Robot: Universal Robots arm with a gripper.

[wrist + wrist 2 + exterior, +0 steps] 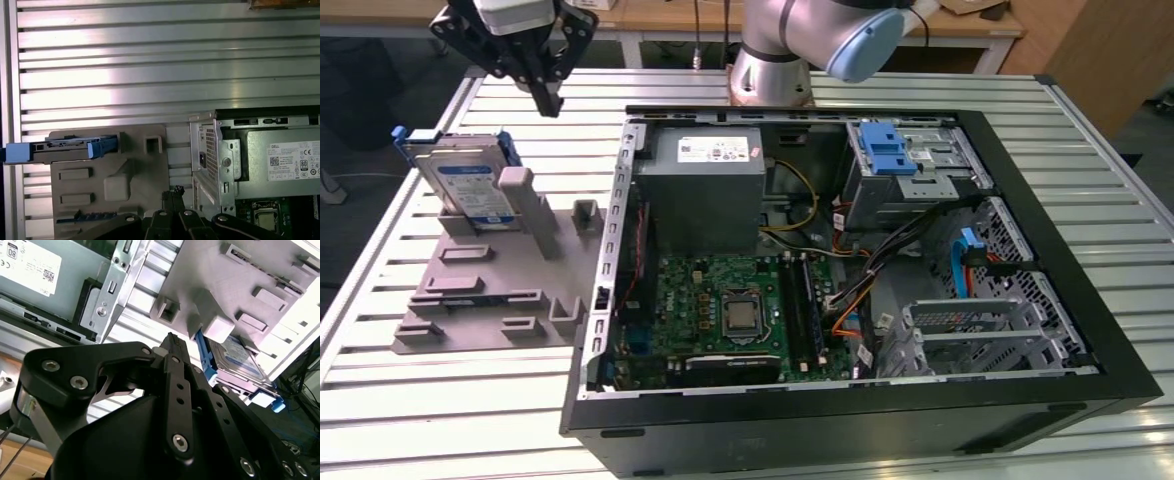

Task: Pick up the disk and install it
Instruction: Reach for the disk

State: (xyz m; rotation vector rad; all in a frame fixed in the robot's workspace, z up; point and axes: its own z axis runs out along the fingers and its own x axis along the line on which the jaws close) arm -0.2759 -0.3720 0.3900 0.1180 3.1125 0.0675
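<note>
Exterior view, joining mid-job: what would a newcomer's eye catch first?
The big open computer case lying on the slatted table, its green motherboard exposed, dominates the middle. At the exterior view's left the disk stands upright in a grey holder, with the black gripper poised near it, holding nothing.

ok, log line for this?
stage: pre-grasp | gripper: fingers shut, empty, apart from disk | disk: on edge in grey holder, outside open PC case
</note>
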